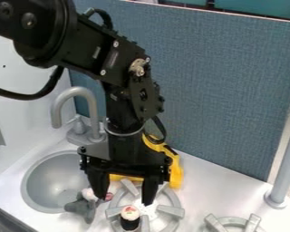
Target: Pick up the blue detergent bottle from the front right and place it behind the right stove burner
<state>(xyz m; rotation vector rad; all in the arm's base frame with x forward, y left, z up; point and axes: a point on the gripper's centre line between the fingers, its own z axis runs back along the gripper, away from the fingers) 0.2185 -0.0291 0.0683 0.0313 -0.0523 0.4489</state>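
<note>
Cylinder, black with white, red-marked top point(130, 220) | on the burner point(170, 210), near the fingers point(150, 190) | fingers spread well apart, holding nothing | grey toy point(82, 208) at the sink's point(27, 192) edge | yellow object point(176, 174) behind the fingers, on the worktop point(202, 172)

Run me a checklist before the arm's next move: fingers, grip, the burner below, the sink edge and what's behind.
1. End effector fingers spread apart: ok.
2. Nothing gripped: ok.
3. Black item with white top on the burner: ok.
4. Fingertips clear of the burner: cannot tell; height is unclear from this angle.
5. Sink rim uncovered: not ok; grey toy overlaps it.
6. Space behind free: not ok; yellow object there.
</note>
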